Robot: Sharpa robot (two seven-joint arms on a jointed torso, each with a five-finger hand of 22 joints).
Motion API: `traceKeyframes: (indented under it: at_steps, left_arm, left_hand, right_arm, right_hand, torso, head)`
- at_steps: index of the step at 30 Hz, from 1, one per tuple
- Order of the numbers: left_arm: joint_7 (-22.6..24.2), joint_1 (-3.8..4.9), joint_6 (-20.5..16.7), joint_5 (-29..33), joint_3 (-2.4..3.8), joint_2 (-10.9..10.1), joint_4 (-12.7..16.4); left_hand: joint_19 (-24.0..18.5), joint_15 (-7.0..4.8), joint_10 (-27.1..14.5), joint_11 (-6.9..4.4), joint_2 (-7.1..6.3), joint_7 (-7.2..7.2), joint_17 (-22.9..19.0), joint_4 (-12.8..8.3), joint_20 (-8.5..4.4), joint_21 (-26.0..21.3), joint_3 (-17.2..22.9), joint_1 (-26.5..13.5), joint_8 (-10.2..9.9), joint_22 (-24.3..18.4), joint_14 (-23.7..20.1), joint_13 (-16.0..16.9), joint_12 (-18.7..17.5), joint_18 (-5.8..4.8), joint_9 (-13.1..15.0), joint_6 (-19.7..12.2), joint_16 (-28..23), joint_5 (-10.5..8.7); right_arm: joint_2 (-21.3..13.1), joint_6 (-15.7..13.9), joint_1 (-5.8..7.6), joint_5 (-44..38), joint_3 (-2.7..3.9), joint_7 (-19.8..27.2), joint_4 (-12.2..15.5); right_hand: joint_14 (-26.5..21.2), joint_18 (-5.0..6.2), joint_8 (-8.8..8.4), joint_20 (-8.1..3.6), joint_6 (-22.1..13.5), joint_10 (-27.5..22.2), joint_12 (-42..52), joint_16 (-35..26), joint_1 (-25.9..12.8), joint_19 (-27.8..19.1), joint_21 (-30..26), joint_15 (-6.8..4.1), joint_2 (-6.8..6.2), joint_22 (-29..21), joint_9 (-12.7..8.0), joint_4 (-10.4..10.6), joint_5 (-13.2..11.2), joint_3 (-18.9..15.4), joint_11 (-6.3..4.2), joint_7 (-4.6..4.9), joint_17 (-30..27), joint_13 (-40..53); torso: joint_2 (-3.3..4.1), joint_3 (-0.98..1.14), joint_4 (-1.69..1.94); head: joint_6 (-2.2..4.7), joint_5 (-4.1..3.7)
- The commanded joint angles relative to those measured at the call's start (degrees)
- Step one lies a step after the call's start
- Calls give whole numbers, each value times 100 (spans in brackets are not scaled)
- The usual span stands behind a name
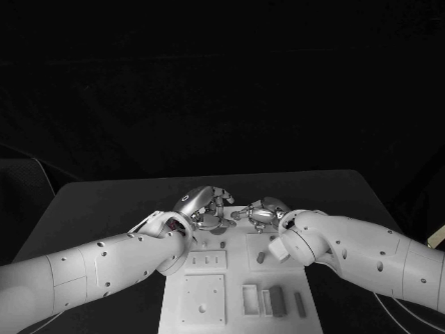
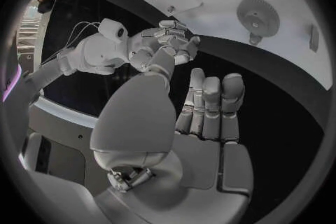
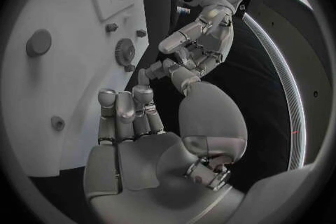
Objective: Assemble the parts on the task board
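Observation:
The white task board (image 1: 233, 306) lies in the middle of the black table. Both hands hover close together over its far edge. My left hand (image 1: 202, 204) has its fingers (image 2: 210, 103) half bent and its thumb apart, with nothing in the palm. My right hand (image 1: 263, 211) faces it, fingers (image 3: 126, 115) half bent, and holds a small grey part between thumb and fingertip. Their fingertips nearly meet; I cannot tell if they touch. A grey gear (image 2: 257, 17) stands on the board near the hands. Loose grey parts (image 1: 278, 300) lie at the board's near right.
Rectangular recesses (image 1: 204, 298) and a slotted block (image 1: 208, 261) sit on the board's left half. Another grey piece (image 1: 263, 257) lies under my right wrist. Pegs (image 3: 111, 27) and a round knob (image 3: 38, 43) stand on the board by the gear (image 3: 126, 51). Bare black table surrounds the board.

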Motion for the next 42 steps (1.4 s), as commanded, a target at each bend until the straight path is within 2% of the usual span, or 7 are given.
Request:
traceKeyframes:
  at_steps: [1, 2, 4, 18, 27, 39, 42]
  left_arm:
    - [-16, 1, -124, -71, 5, 19, 46]
    - [-8, 1, -88, -71, 5, 20, 59]
    - [-13, 1, -48, -71, 5, 25, 62]
    - [-158, 1, 140, -231, 5, 34, 38]
    - [-170, 1, 135, -229, 5, 52, 35]
    - [-144, 1, 139, -186, 5, 57, 36]
    - [-94, 1, 137, -40, 5, 56, 17]
  left_hand:
    - [89, -34, 33, -32, -28, 0, 400, 34, -11, 101, 0, 11, 54, 46, 49, 63, 130, 284, 9, 51, 227, 43]
    - [160, -83, 33, -60, 27, 17, 384, 41, -19, 207, 1, 30, 147, 97, 60, 140, 287, 332, 50, 286, 486, 64]
    - [209, -119, 23, -78, 88, 8, 363, 43, -22, 291, 20, 63, 227, 136, 61, 194, 405, 371, 88, 521, 692, 104]
    - [348, -202, 86, -126, 223, -59, 312, 28, -26, 522, 98, 165, 409, 243, 111, 277, 626, 461, 176, 1110, 1161, 178]
    - [383, -216, 112, -137, 251, -57, 307, 35, -29, 562, 120, 175, 401, 261, 138, 284, 652, 476, 174, 1127, 1226, 197]
    - [472, -251, 195, -168, 290, -57, 295, 66, -35, 659, 163, 169, 375, 302, 210, 298, 713, 512, 164, 1151, 1372, 216]
    - [516, -272, 234, -183, 338, -63, 284, 102, -37, 710, 199, 147, 381, 324, 245, 302, 739, 532, 168, 1203, 1451, 227]
  right_arm:
    - [16, -23, 0, -90, 2, -46, 39]
    - [19, -34, 0, -78, 2, -45, 57]
    - [21, -41, 0, -57, 2, -39, 82]
    - [9, -116, 0, 90, 2, -82, 182]
    - [-10, -110, -1, 90, 2, -106, 299]
    - [-9, -121, -1, 89, 2, -132, 285]
    - [-15, -109, -1, 88, 2, -141, 283]
  right_hand:
    - [27, 105, 232, 4, 210, 37, 33, 71, 218, 36, 844, -5, 163, 6, 259, 39, 9, -7, 2, 138, 3, -7]
    - [28, 105, 233, 4, 211, 37, 33, 71, 218, 37, 844, -5, 162, 6, 259, 39, 9, -7, 2, 138, 3, -7]
    - [28, 105, 233, 4, 211, 38, 33, 71, 218, 37, 844, -5, 162, 6, 259, 39, 9, -7, 2, 138, 3, -7]
    - [42, 106, 237, 4, 220, 49, 34, 73, 214, 49, 845, -8, 151, 9, 263, 49, 8, -14, -2, 138, 2, -10]
    - [52, 106, 241, 4, 229, 59, 35, 74, 209, 57, 846, -10, 147, 11, 266, 58, 8, -20, -4, 137, 1, -12]
    - [63, 107, 245, 4, 238, 69, 35, 75, 205, 67, 847, -12, 146, 13, 270, 67, 9, -23, -7, 136, 0, -14]
    - [64, 107, 245, 3, 240, 71, 35, 76, 204, 68, 847, -12, 146, 14, 270, 68, 9, -24, -7, 135, 0, -14]
  torso:
    - [2, -3, 1]
    - [2, -3, 2]
    - [2, -3, 2]
    - [3, -1, -1]
    - [1, -2, 6]
    - [1, -2, 3]
    - [1, -1, 2]
  head:
    - [-1, 3]
    - [-2, 5]
    - [-3, 4]
    - [-8, 14]
    - [-18, 21]
    - [-28, 51]
    - [-30, 50]
